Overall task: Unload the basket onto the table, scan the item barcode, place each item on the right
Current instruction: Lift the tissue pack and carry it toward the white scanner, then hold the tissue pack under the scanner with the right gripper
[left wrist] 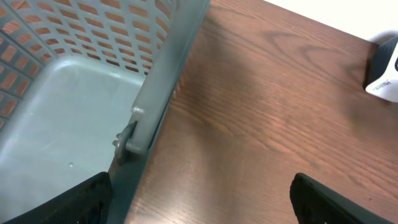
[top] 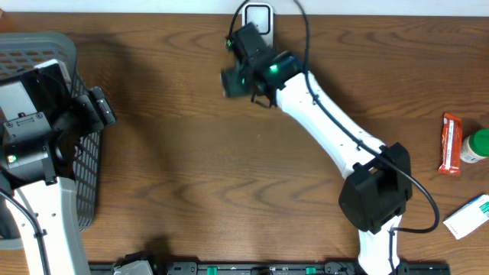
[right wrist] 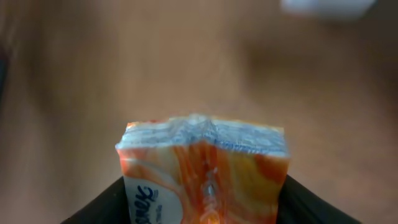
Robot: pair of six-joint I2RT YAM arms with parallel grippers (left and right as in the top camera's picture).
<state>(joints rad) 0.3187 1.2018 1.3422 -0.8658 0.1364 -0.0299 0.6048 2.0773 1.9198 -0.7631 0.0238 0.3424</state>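
An orange and white packet (right wrist: 202, 168) with a crimped top edge fills the right wrist view, and my right gripper (right wrist: 202, 208) is shut on it, a dark finger on each side. Overhead, that gripper (top: 241, 76) holds the packet (top: 231, 81) above the table at the back middle, just below a white scanner (top: 258, 19) with a cable. The packet's barcode does not show. My left gripper (top: 99, 107) hovers at the basket's right rim. Its fingers (left wrist: 87, 199) stand wide open with nothing between them.
A grey perforated basket (top: 46, 46) stands at the far left, its rim (left wrist: 165, 81) under my left wrist. At the right edge lie an orange bar (top: 451, 143), a green-lidded bottle (top: 475, 145) and a white box (top: 467, 216).
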